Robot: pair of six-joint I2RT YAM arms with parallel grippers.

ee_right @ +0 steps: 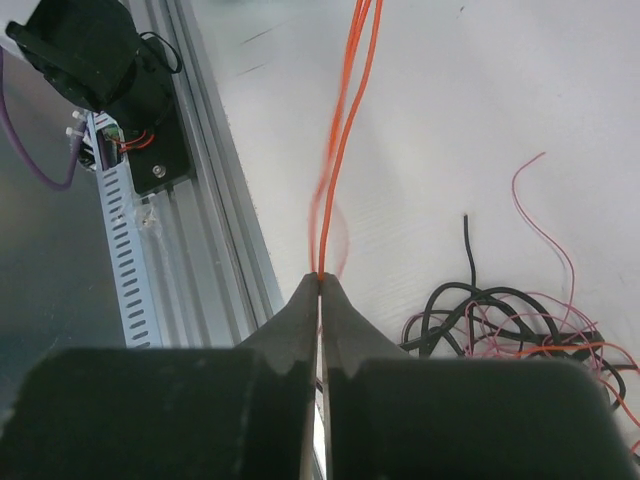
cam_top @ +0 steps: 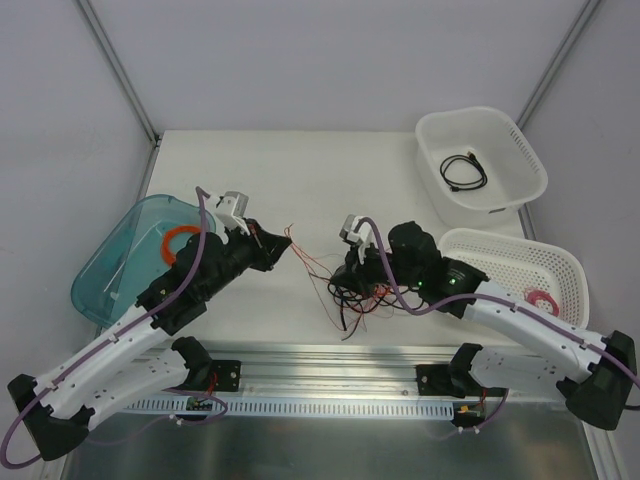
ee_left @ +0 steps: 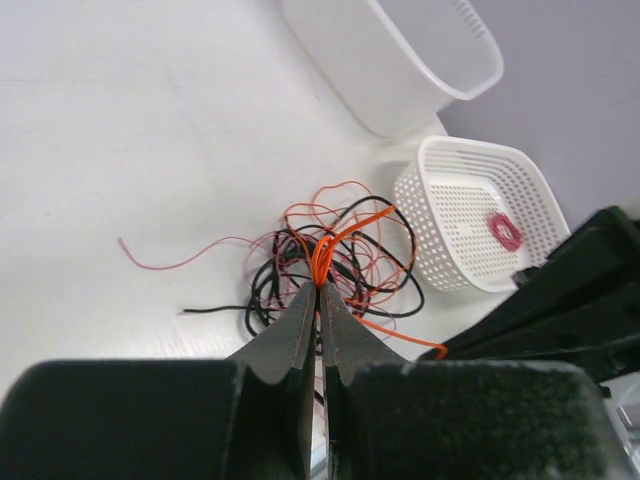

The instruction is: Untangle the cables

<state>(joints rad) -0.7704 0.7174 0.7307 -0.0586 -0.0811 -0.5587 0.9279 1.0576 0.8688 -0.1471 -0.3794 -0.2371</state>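
White matte table (cam_top: 300,180). The cables (cam_top: 352,292) are heaped near its front middle, between both arms: a loose nest of thicker black cable and thin red and orange wire. Left gripper (ee_left: 320,292) is clenched on an orange strand (ee_left: 325,250) leading into the heap. Right gripper (ee_right: 320,278) is pinched shut on a doubled orange run (ee_right: 350,120). I read these as two anchor points — pulling apart should draw the orange free.

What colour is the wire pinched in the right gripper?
Orange wire, clearest in the right wrist view.
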